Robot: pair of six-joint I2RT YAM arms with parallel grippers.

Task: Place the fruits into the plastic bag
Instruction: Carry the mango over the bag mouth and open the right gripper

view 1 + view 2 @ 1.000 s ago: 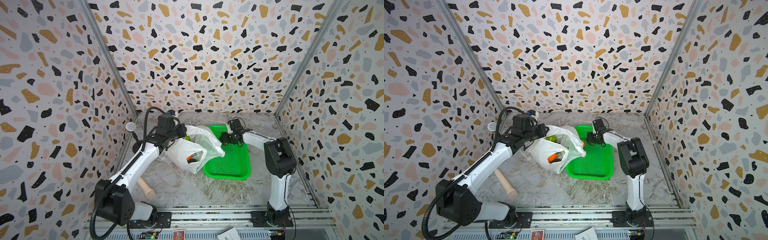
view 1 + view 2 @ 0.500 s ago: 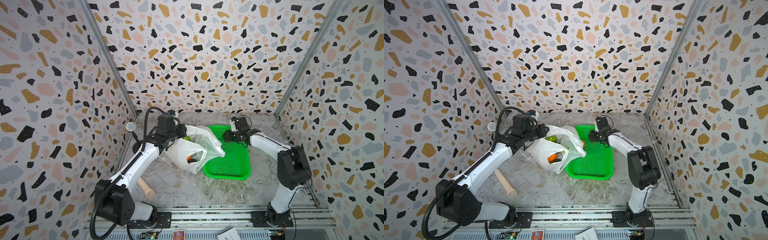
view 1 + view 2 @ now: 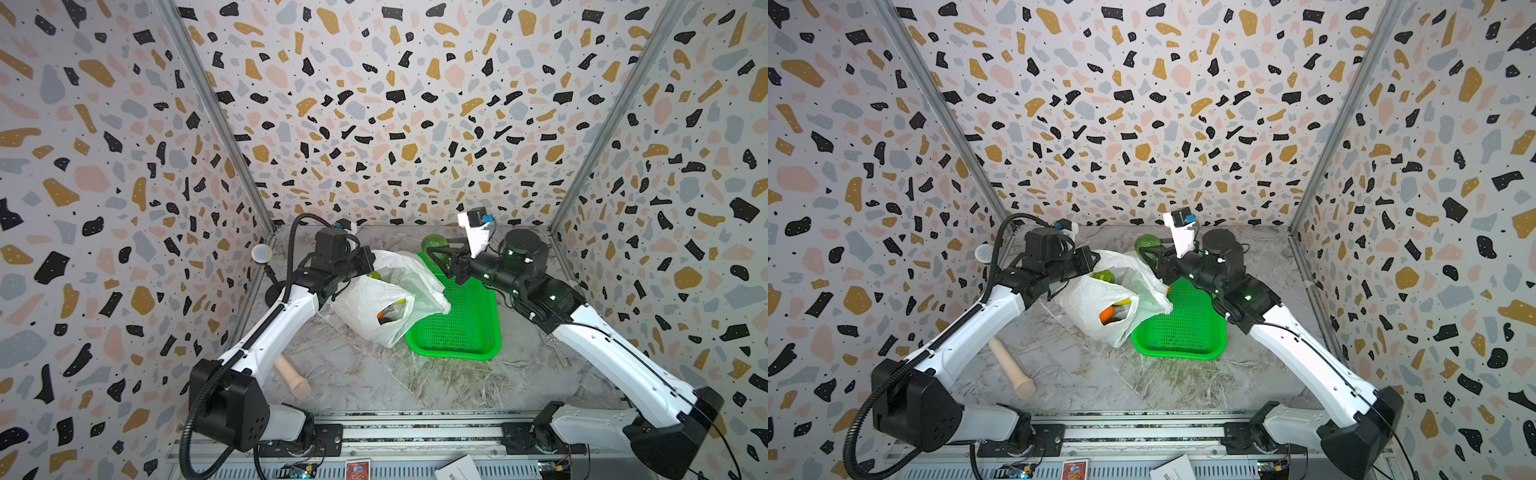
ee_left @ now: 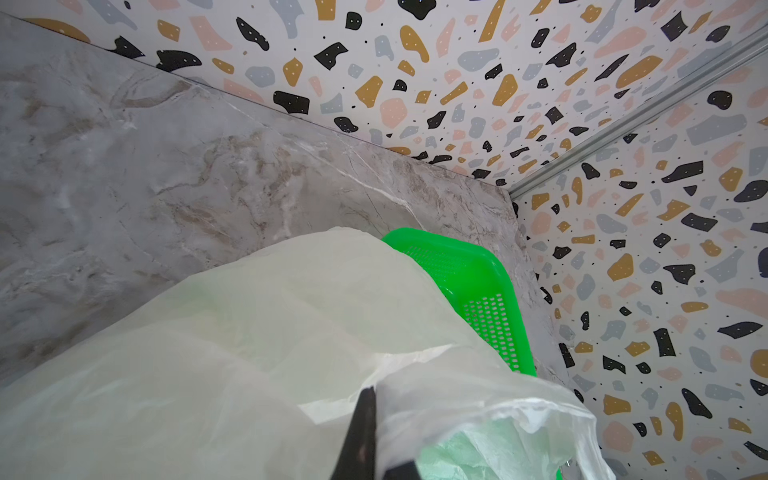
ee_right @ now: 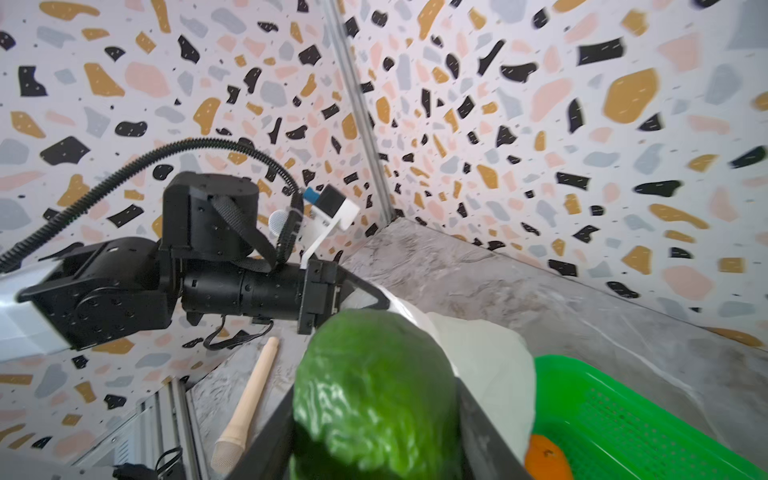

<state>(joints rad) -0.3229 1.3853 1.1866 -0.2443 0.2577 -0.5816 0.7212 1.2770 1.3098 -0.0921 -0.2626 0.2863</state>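
Right wrist view: the right fingers [image 5: 270,436] are clamped on either side of a dark green avocado [image 5: 370,407], held clear of the tabletop [image 5: 540,291] just beside the white plastic bag [image 5: 486,365]. In both top views this fruit hangs over the far end of the green basket [image 3: 453,353], close to the bag's far edge but not yet over its mouth.

The left fingers [image 4: 359,432] are pinched together on a fold of the bag's thin film, lifting that side so the opening gapes. The bag sits near the middle of the tabletop and overlaps the basket's near-left rim.

Inside the bag, a top view shows an orange [image 3: 1106,316], a yellow piece [image 3: 1122,301] that may be the banana or the lemon, and a light green fruit [image 3: 1102,275] nearer the raised edge. By my reckoning the task is well past halfway. The avocado has yet to go in, and one orange [image 5: 544,457] lies in the basket behind the bag. Whether a second avocado or the other yellow fruit is already bagged, I cannot tell.

The beige peg [image 3: 293,376] and the toy microphone [image 3: 261,252] lie out to the left, well apart from the bag.
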